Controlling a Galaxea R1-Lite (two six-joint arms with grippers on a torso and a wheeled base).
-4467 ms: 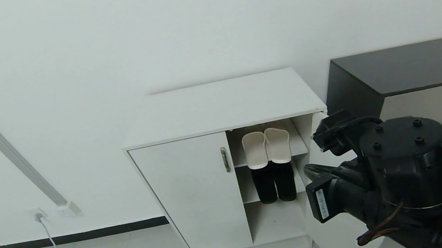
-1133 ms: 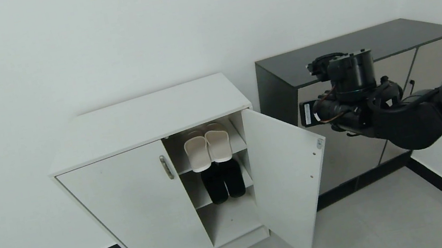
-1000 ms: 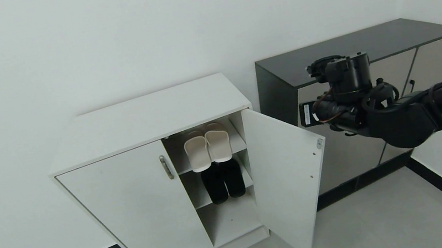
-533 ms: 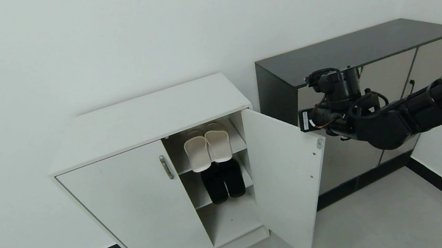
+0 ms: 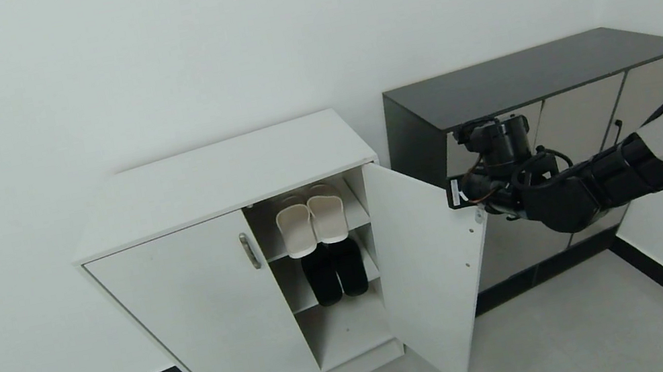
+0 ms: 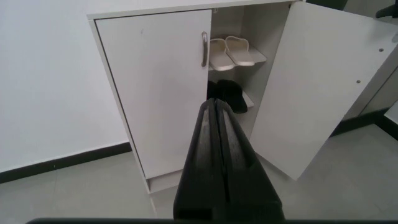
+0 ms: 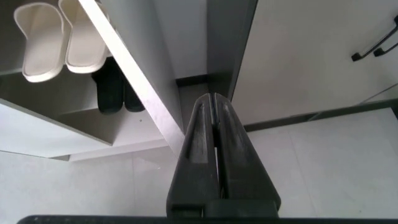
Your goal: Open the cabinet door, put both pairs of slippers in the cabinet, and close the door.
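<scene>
Matt white laminate cabinet, brushed metal handle, glossy tiled floor

The head camera looks down from high on the white cabinet, taking in its top, front and open door. The left wrist camera faces the cabinet front from lower, past the left gripper. The right wrist camera sits close beside the door's free edge, behind the right gripper. All three share the shelved slippers.

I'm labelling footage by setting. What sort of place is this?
Probably a plain indoor room, perhaps an entryway mock-up: a white shoe cabinet holding two pairs of slippers, a dark sideboard beside it, bare white wall and tiled floor.
</scene>
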